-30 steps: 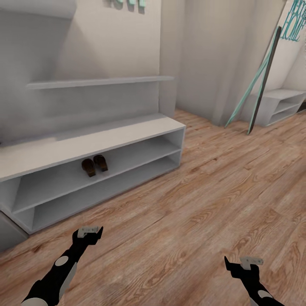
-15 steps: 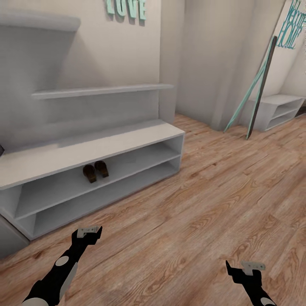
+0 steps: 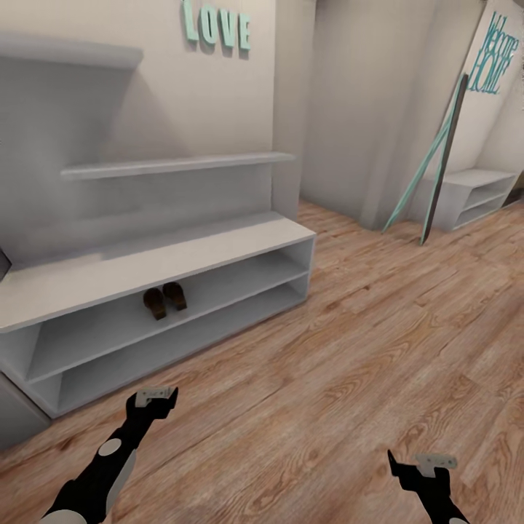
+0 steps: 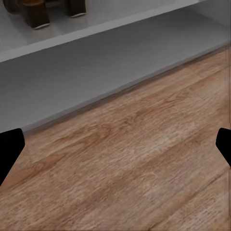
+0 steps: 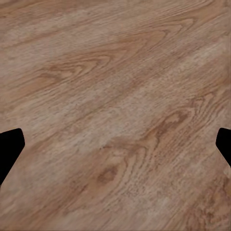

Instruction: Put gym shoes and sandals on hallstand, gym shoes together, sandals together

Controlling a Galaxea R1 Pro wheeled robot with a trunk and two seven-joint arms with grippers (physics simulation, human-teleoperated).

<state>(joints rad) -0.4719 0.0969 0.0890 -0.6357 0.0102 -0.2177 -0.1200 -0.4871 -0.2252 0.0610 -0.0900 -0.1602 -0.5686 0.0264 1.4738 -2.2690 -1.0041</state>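
Hallstand: pale grey-white wall unit [image 3: 182,251] with a low bench, two open shoe tiers and two stepped upper shelves, standing against the wall on the left of the head view; mint "LOVE" letters [image 3: 216,28] on the wall above it.
Sandals: pair of brown leather sandals [image 3: 164,299] side by side on the upper open tier, just beside each other, toward the tier's middle; their ends also show in the left wrist view [image 4: 50,8].
Floor: light brown wood-plank corridor floor [image 3: 349,342] with visible grain, running from the hallstand's foot to the far wall.
Left gripper: black gripper with black fingertips [image 3: 156,395], low over the planks in front of the lower tier; fingers spread wide at both edges of the left wrist view, nothing between them.
Right gripper: matching black gripper [image 3: 434,461], well apart from the hallstand, over bare planks; fingers likewise wide apart, holding nothing.
Background: second white bench unit [image 3: 477,191] with teal script lettering [image 3: 496,64] above it, at far right; dark pole and teal pole [image 3: 437,166] leaning against the wall beside it.
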